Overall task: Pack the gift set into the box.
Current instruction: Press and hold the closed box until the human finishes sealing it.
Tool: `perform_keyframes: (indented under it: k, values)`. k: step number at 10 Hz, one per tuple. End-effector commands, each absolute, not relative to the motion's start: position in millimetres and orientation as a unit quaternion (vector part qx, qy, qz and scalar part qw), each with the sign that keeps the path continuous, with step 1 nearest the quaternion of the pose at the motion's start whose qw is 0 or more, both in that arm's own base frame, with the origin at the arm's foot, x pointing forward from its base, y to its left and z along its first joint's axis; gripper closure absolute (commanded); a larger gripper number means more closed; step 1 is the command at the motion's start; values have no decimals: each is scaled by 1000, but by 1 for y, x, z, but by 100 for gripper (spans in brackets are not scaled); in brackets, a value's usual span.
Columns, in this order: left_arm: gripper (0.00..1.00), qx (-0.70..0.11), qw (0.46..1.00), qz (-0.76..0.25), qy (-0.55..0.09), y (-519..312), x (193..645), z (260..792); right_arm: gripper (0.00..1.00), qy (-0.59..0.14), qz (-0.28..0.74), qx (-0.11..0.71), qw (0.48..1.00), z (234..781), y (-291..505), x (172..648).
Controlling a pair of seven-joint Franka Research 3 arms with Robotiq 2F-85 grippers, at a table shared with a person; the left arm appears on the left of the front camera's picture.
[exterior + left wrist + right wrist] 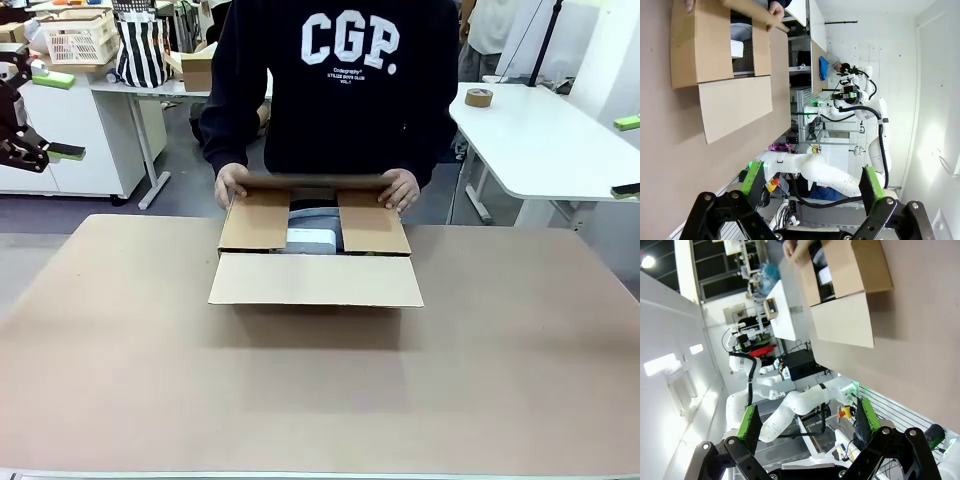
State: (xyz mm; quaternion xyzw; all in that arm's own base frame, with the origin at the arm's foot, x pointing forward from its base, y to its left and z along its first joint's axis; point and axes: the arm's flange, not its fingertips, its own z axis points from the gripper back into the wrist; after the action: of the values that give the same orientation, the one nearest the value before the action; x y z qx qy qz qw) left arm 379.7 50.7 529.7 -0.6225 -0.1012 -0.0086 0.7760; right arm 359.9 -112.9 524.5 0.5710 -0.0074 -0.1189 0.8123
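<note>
Front view: plain brown box (315, 280), side flaps folded in; both jaws wide, empty.

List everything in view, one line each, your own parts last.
box: one, brown cardboard, far middle of table, near flap open
packed item: one, grey and white, inside the box, mostly hidden
table: one, brown, under the box
tape roll: one, brown, white table behind right
striped bag: one, black and white, desk behind left
person's hands: two, on the box's far flap
left gripper: one, black, green pads, jaws open
right gripper: one, black, green pads, jaws open
</note>
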Motion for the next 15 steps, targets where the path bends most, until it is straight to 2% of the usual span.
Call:
perform_keyframes:
  k: [1, 15]
  values:
    - [0, -622, 776, -17, -99, 53, 378, 529, 0, -12, -110, 577, 810, 527, -114, 360]
    - [0, -622, 776, -17, -99, 53, 378, 529, 0, -12, -110, 577, 810, 527, -114, 360]
